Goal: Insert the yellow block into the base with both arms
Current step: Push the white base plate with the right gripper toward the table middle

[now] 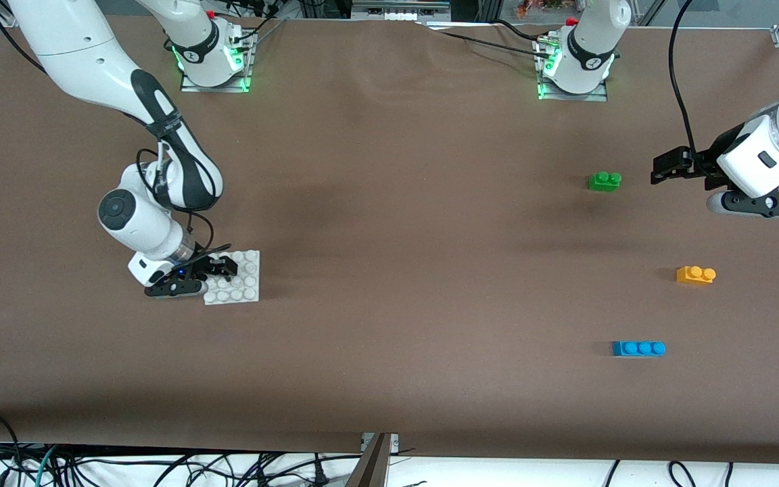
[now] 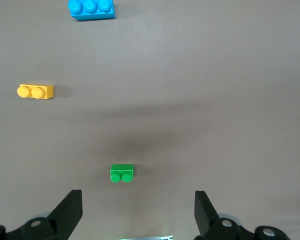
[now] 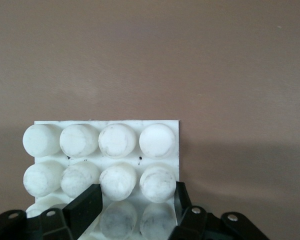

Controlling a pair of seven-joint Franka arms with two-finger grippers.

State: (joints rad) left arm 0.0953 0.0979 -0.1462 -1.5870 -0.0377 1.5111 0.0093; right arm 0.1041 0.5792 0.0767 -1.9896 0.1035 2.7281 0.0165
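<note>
At the right arm's end of the brown table (image 1: 389, 270), the base (image 1: 241, 284) lies flat, a white square plate with round studs on top. The right gripper (image 1: 217, 267) is down at this plate, and its two black fingers (image 3: 85, 207) are part open around the edge of the plate that points toward the right arm's end. In the right wrist view the fingers stand at both sides of a pair of studs, and they have not yet closed on the white plastic there. The base (image 3: 110, 150) rests on the table and it is not lifted.

The yellow block (image 1: 696, 274) is well apart from the base, at the left arm's end of the table. It is a small orange-yellow brick with two round studs, and it lies on the table with nothing touching it. The green two-stud brick (image 1: 604, 180) lies farther from the front camera than the yellow block, and the blue three-stud brick (image 1: 638, 348) lies nearer to that camera.

The left gripper (image 1: 663, 169) hangs in the air over the table, beside the green brick and toward the left arm's end. Its fingers (image 2: 67, 212) are spread wide and they hold nothing. The left wrist view shows the green brick (image 2: 122, 173) between the two fingertips and a little ahead of them, then the yellow block (image 2: 35, 91) and the blue brick (image 2: 91, 8) more distant.
</note>
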